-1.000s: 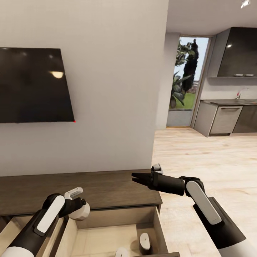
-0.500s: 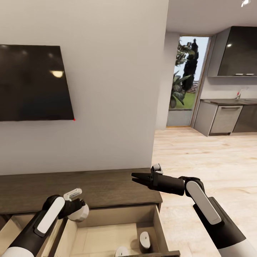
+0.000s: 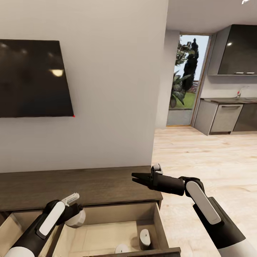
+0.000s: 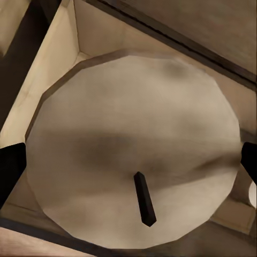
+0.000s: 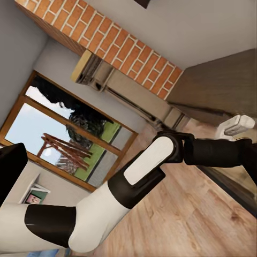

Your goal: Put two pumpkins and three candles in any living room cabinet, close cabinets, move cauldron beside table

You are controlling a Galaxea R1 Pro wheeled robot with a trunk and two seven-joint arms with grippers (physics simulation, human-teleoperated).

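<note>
Left gripper [image 3: 76, 218] sits at lower left of the head view, over the open drawer [image 3: 107, 232] of the cabinet [image 3: 89, 185]. In the left wrist view a candle [image 4: 134, 160] fills the frame top-on, dark wick [image 4: 144, 199] showing, with a dark fingertip [image 4: 10, 168] at each side edge — jaws spread to the candle's width and clamped on its sides. It hangs over the drawer's back left corner.

Handling, as a judgement: short stiff cylinder, light, smooth-sided, so it could slip or twist if the grip slackens early. The side grip across the diameter looks right; keep it upright and let go low so it doesn't tip or roll.

Two more candles stand in the drawer at the bottom centre of the head view — one [image 3: 144, 239] upright near the right wall, one [image 3: 122, 248] partly cut by the drawer front. Both are well apart from the held one, so they are not in the way.

Obstructions: drawer side wall and the cabinet top edge just behind the gripper. Right gripper [image 3: 137, 177] hovers over the cabinet's right end, jaws wide open, holding nothing. TV [image 3: 34, 78] on the wall at upper left, kitchen units [image 3: 228, 117] at far right, both clear of the work.
</note>
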